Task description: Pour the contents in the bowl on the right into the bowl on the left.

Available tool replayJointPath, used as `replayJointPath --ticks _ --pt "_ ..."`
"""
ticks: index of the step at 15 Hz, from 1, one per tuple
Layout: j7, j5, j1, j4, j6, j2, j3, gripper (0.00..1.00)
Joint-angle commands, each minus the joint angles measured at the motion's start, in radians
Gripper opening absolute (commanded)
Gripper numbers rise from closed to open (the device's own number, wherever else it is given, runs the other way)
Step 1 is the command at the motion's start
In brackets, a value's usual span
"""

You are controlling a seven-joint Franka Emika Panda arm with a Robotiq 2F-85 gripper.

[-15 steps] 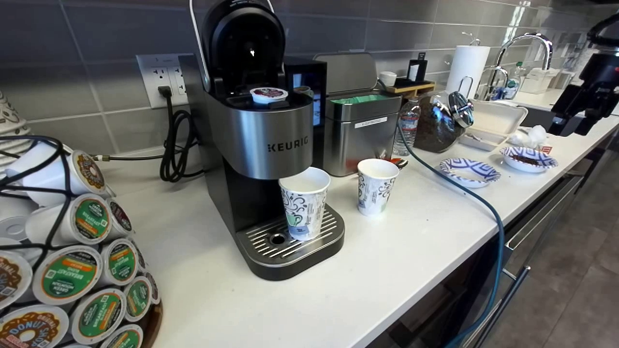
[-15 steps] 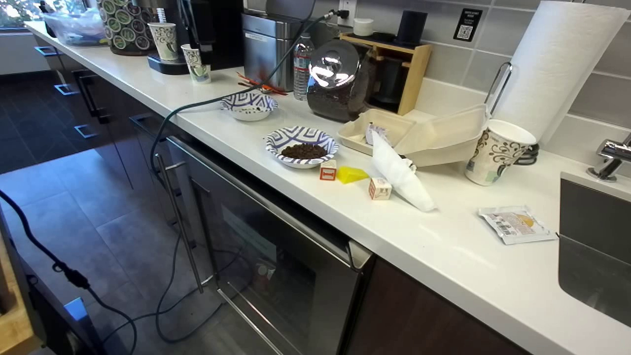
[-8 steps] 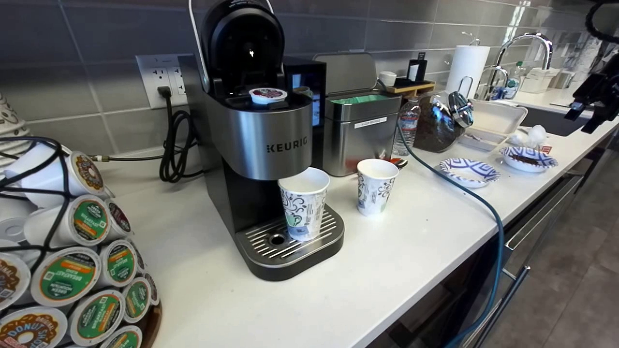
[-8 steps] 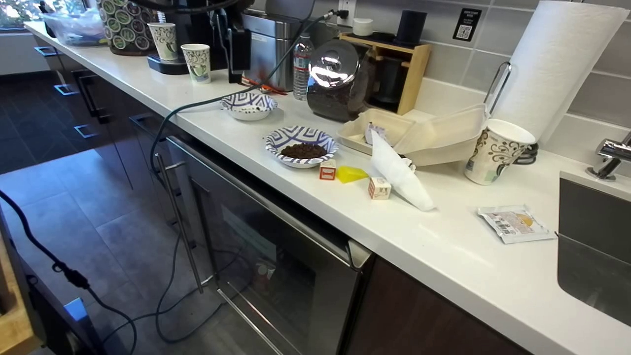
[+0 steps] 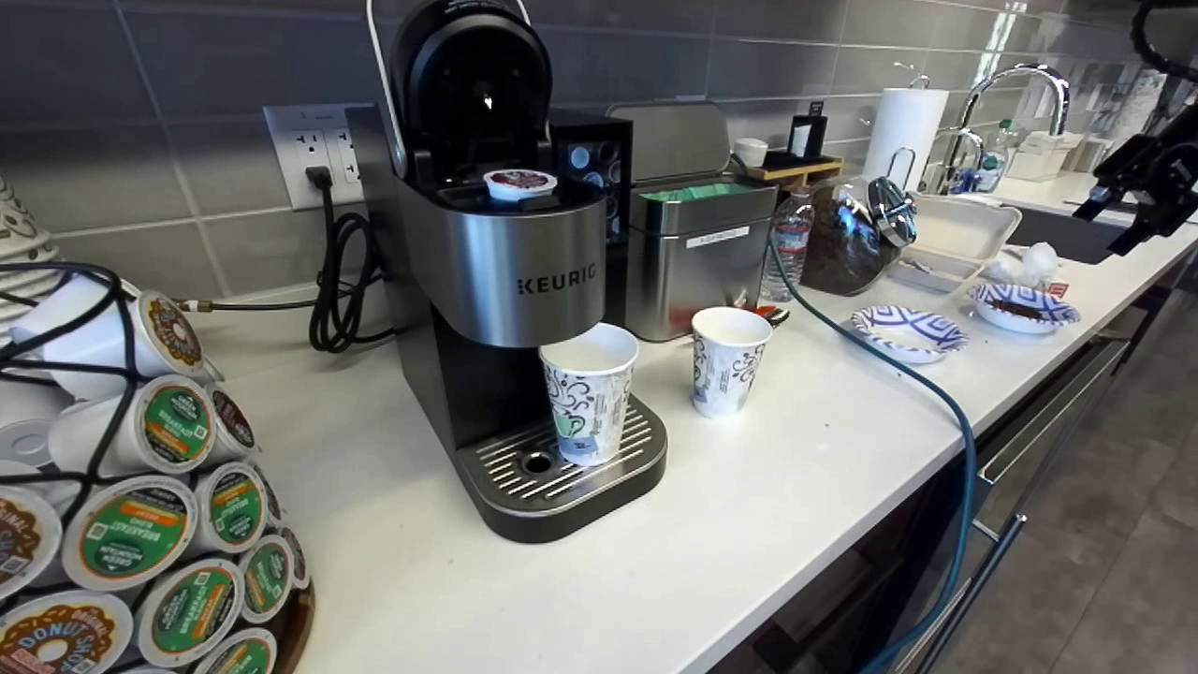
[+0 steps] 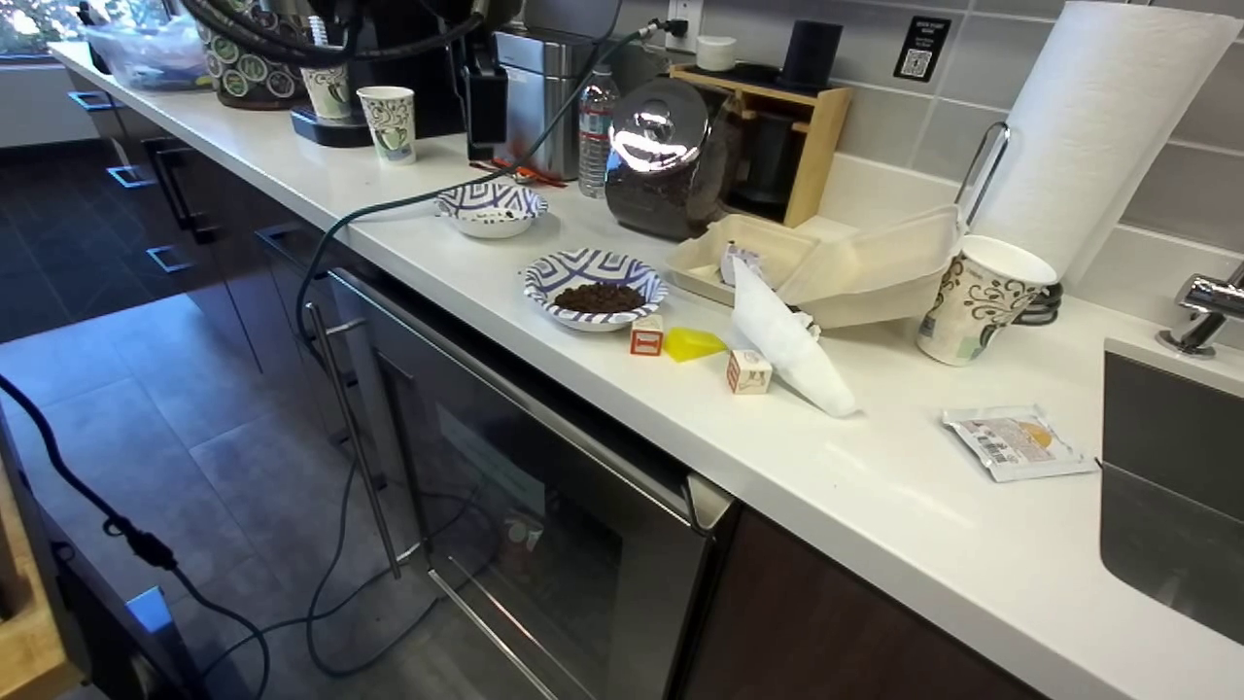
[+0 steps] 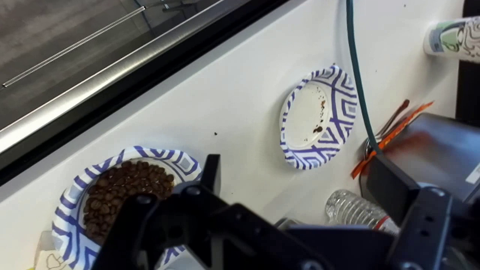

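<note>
1. Wrist view shows the counter (image 7: pixel 243 97); its front edge runs near the work, so a push in that direction could end with a fall.
2. Cable (image 7: pixel 355 67) passes just beside the receiving bowl (image 7: pixel 304 116), whether touching I cannot tell; a low movement could snag it.
3. Jaws are wide apart and hold nothing.
4. Bean bowl (image 7: pixel 183 162), on the right in exterior view 1 and near the middle in exterior view 2, looks like thin paper; squeezed too strongly, it could fold and spill.
5. Letter block (image 6: pixel 646 337) stands just beside the bean bowl and could hinder the grasp.
6. Beans (image 7: pixel 112 198) are not yet poured; tipped too fast, they could jump outside.
</note>
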Motion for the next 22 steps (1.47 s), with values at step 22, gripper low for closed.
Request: replayJointPath --ticks 22 --pt "-0.112 0.626 -0.185 -0.022 0.412 0.261 0.034 1.0"
